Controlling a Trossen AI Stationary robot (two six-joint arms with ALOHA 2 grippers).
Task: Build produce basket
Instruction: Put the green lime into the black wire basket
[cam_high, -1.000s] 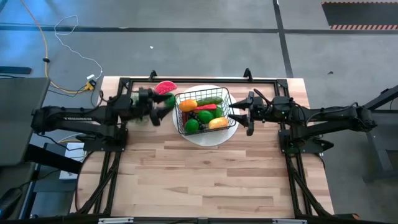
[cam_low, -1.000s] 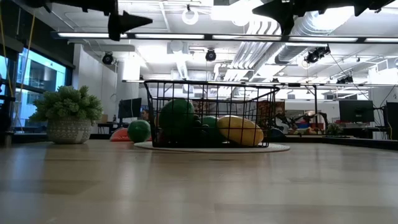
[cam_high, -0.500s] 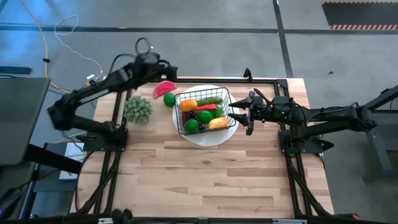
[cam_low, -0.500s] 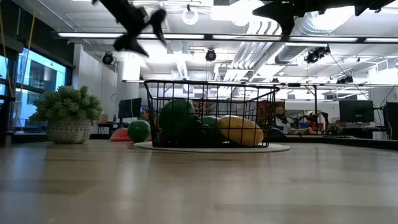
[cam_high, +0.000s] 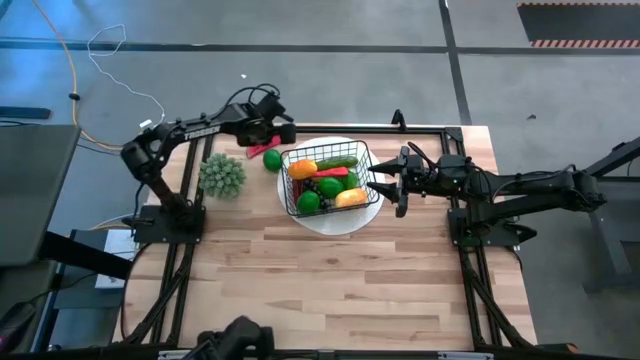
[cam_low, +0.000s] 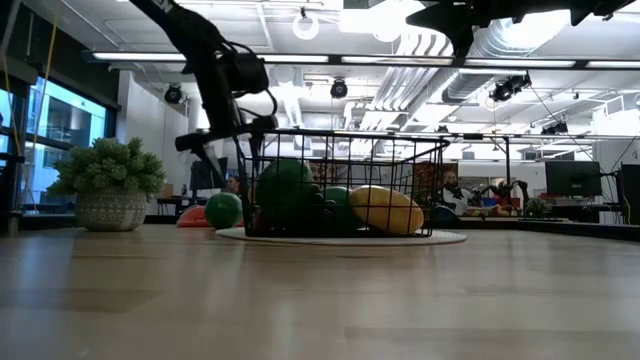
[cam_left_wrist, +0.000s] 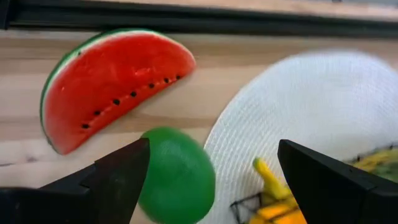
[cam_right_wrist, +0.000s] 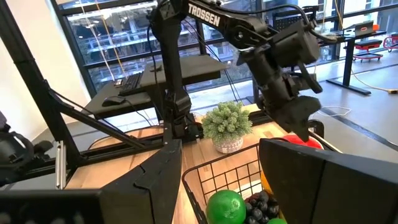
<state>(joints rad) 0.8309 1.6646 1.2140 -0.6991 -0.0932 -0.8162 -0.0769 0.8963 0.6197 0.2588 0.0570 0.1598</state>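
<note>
The left pincer (cam_high: 272, 138) has come down from near the basket's left end and moved toward the back edge to hover above the watermelon slice (cam_left_wrist: 112, 84) and loose lime (cam_high: 272, 159), fingers spread, hiding most of the slice from above.

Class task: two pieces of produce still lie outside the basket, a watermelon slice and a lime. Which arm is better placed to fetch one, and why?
The left. Its open end effector hangs right over the lime and watermelon slice. The right end effector waits across the basket.
</note>
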